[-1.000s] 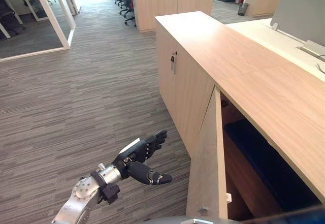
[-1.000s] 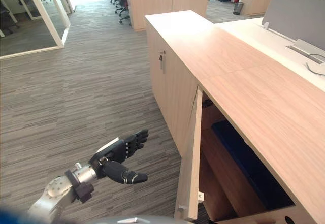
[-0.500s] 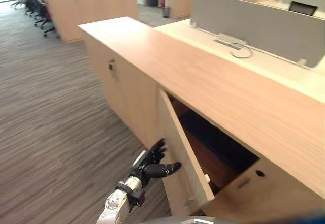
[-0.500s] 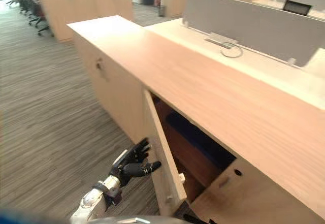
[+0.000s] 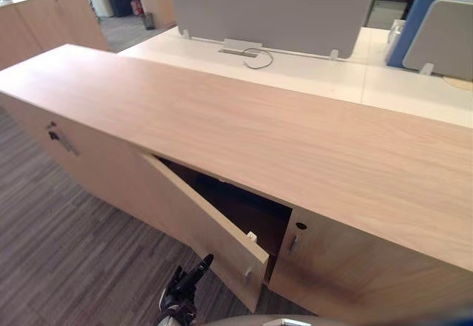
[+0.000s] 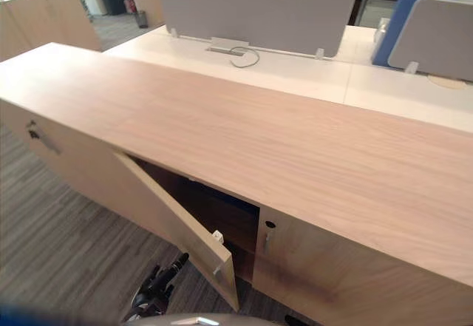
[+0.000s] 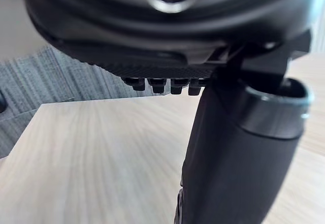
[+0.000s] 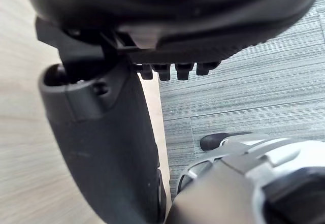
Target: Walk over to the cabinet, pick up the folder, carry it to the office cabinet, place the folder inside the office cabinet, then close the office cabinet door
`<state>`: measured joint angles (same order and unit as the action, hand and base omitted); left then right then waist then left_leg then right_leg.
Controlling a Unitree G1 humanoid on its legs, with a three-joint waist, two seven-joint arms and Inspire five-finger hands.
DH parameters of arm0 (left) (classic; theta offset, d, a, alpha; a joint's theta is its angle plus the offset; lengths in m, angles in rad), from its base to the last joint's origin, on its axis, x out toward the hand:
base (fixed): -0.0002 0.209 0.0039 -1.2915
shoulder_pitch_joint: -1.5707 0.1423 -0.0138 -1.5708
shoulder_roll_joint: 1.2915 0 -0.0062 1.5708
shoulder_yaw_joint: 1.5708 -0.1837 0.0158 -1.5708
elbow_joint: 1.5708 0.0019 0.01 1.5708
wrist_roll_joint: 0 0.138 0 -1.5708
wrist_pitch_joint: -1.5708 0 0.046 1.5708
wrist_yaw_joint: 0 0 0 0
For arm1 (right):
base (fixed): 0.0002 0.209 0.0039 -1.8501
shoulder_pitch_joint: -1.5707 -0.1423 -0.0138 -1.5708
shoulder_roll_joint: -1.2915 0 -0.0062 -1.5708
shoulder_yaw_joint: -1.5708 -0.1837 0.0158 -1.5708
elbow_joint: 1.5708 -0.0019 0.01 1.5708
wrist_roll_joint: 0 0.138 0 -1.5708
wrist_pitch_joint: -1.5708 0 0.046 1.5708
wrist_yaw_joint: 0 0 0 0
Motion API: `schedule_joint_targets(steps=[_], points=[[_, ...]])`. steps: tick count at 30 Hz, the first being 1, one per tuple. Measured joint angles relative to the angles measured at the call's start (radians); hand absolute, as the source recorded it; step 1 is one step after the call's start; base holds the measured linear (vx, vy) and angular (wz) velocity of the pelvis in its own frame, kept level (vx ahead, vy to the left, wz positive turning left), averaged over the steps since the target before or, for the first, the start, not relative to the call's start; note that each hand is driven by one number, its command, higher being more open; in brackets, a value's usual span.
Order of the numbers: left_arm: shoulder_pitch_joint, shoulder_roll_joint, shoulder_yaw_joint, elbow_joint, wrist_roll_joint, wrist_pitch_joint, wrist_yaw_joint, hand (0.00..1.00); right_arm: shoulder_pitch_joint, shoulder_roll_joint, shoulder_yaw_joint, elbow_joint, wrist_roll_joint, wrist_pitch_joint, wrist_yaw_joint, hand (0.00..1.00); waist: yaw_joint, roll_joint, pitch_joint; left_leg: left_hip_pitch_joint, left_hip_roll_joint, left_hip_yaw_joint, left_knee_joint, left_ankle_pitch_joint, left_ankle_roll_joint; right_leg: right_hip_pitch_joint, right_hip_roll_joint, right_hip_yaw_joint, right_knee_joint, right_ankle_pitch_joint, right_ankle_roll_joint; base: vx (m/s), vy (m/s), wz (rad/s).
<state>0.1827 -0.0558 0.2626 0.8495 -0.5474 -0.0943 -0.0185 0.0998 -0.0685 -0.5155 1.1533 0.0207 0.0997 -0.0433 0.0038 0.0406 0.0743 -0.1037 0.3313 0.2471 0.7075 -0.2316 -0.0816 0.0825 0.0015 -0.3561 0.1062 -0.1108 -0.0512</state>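
Office cabinet (image 5: 310,148): door (image 5: 196,211) ajar, hinged on the left side, free edge swung out over the carpet (image 5: 59,259). The opening behind the door is dark, and I cannot tell whether the folder is in there. Left hand (image 5: 181,287) is low in front of the door's outer face, near the free edge; fingers straight, thumb apart, empty. Contact with the door not discernible. Right hand (image 8: 101,142): fingers straight, empty, beside a wood panel above the carpet.
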Motion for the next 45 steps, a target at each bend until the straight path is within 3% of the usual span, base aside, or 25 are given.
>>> schedule_joint_targets(steps=[2,3,4,5,6,8,10,12,17,20,22,25,28,34,39,45], points=[[0.018,-0.004,0.036,0.009,0.009,-0.006,0.01,1.0,-0.029,-0.005,0.03,0.0,0.02,-0.002,-0.004,1.0,0.016,0.0,0.001,-0.005,-0.121,-0.196,-0.124,-0.027,-0.02,0.001,-0.001,0.082,0.014,0.0,0.009,0.07,0.116,-1.15],[0.021,-0.008,0.045,0.015,0.01,-0.006,0.01,1.0,-0.038,-0.005,0.03,0.0,0.02,-0.003,-0.004,1.0,0.018,0.001,0.0,-0.001,-0.146,-0.242,-0.165,-0.025,-0.018,0.001,0.0,0.099,0.014,0.001,0.014,0.07,0.224,-1.0],[0.024,-0.01,0.059,0.034,0.011,-0.005,0.007,1.0,-0.051,-0.003,0.029,-0.001,0.02,-0.006,-0.003,1.0,0.018,0.009,-0.003,0.007,-0.175,-0.309,-0.25,0.011,0.008,0.001,0.004,0.124,0.015,0.0,0.029,0.09,0.267,-0.65],[0.024,-0.011,0.068,0.054,0.014,-0.003,0.005,1.0,-0.055,-0.002,0.031,-0.003,0.02,-0.009,-0.002,1.0,0.016,0.016,-0.008,0.03,-0.177,-0.321,-0.307,0.017,-0.007,0.002,0.008,0.142,0.014,-0.001,0.048,0.11,0.28,-0.47],[0.025,-0.01,0.074,0.059,0.021,-0.002,0.005,1.0,-0.055,0.001,0.035,-0.003,0.02,-0.01,-0.002,1.0,0.014,0.015,-0.013,0.044,-0.181,-0.317,-0.339,0.01,-0.011,0.001,0.002,0.145,0.008,0.001,0.056,0.09,0.256,-0.21],[0.022,0.01,0.08,0.064,0.057,-0.004,0.004,1.0,-0.056,0.031,0.036,-0.012,0.021,-0.012,0.0,1.0,0.016,-0.014,-0.021,0.069,-0.219,-0.279,-0.412,0.025,0.015,-0.009,-0.041,0.17,-0.004,0.015,0.086,0.07,0.246,-0.22],[0.022,0.025,0.076,0.088,0.093,-0.003,0.002,1.0,-0.056,0.052,0.028,-0.016,0.022,-0.014,0.006,1.0,0.016,-0.026,-0.03,0.098,-0.248,-0.254,-0.461,0.044,0.029,-0.006,-0.072,0.189,-0.024,0.025,0.106,0.08,0.198,-0.27],[0.016,0.029,0.056,0.101,0.136,-0.002,0.0,1.0,-0.049,0.058,0.027,-0.043,0.02,-0.016,0.03,1.0,0.015,-0.026,-0.037,0.139,-0.284,-0.219,-0.534,0.073,0.046,-0.006,-0.106,0.216,-0.039,0.037,0.129,0.08,0.191,-0.33],[-0.013,0.024,0.025,0.115,0.169,-0.003,-0.004,1.0,-0.046,0.055,0.032,-0.053,0.02,-0.014,0.039,1.0,0.013,-0.009,-0.032,0.19,-0.321,-0.168,-0.59,0.091,0.057,-0.009,-0.143,0.26,-0.029,0.045,0.156,0.03,0.131,-0.3],[-0.022,0.026,0.016,0.11,0.169,-0.005,-0.011,1.0,-0.047,0.055,0.078,-0.078,0.019,-0.013,0.039,1.0,0.016,-0.015,-0.015,0.222,-0.331,-0.137,-0.601,0.094,0.062,-0.054,-0.159,0.285,0.088,0.008,0.173,-0.03,0.075,-0.31],[-0.022,0.032,0.017,0.081,0.17,-0.008,-0.011,1.0,-0.048,0.064,0.086,-0.1,0.02,-0.014,0.038,1.0,0.016,-0.04,0.01,0.24,-0.352,-0.115,-0.609,0.096,0.064,-0.104,-0.189,0.28,0.215,-0.048,0.167,-0.1,0.029,-0.26],[-0.014,0.034,0.019,0.075,0.182,-0.014,-0.01,1.0,-0.042,0.07,0.097,-0.1,0.02,-0.019,0.037,1.0,0.015,-0.054,0.006,0.243,-0.355,-0.1,-0.626,0.102,0.076,-0.117,-0.206,0.248,0.225,-0.068,0.16,-0.07,-0.03,-0.09],[-0.001,0.031,0.02,0.077,0.187,-0.014,-0.01,1.0,-0.039,0.074,0.064,-0.099,0.019,-0.023,0.038,1.0,0.016,-0.047,-0.002,0.24,-0.329,-0.09,-0.638,0.107,0.082,-0.115,-0.182,0.228,0.19,-0.05,0.15,-0.01,-0.056,-0.09],[0.021,0.029,0.082,0.12,0.187,-0.01,-0.011,1.0,-0.037,0.073,0.02,-0.074,0.021,-0.022,0.028,1.0,0.019,-0.037,-0.021,0.237,-0.244,-0.064,-0.698,0.134,0.028,-0.083,-0.074,0.23,0.007,0.047,0.109,0.08,-0.118,-0.18],[0.017,0.027,0.085,0.138,0.209,-0.006,-0.013,1.0,-0.037,0.073,-0.018,-0.054,0.023,-0.023,0.017,1.0,0.019,-0.027,-0.032,0.271,-0.231,-0.065,-0.707,0.133,0.008,-0.004,-0.047,0.223,-0.094,0.079,0.104,0.08,-0.063,-0.01],[0.005,0.024,0.075,0.154,0.236,-0.006,-0.015,1.0,-0.047,0.071,-0.062,-0.037,0.029,-0.023,0.017,1.0,0.019,-0.015,-0.041,0.274,-0.236,-0.067,-0.714,0.134,0.008,0.03,-0.04,0.225,-0.172,0.121,0.104,0.0,0.0,-0.01]])
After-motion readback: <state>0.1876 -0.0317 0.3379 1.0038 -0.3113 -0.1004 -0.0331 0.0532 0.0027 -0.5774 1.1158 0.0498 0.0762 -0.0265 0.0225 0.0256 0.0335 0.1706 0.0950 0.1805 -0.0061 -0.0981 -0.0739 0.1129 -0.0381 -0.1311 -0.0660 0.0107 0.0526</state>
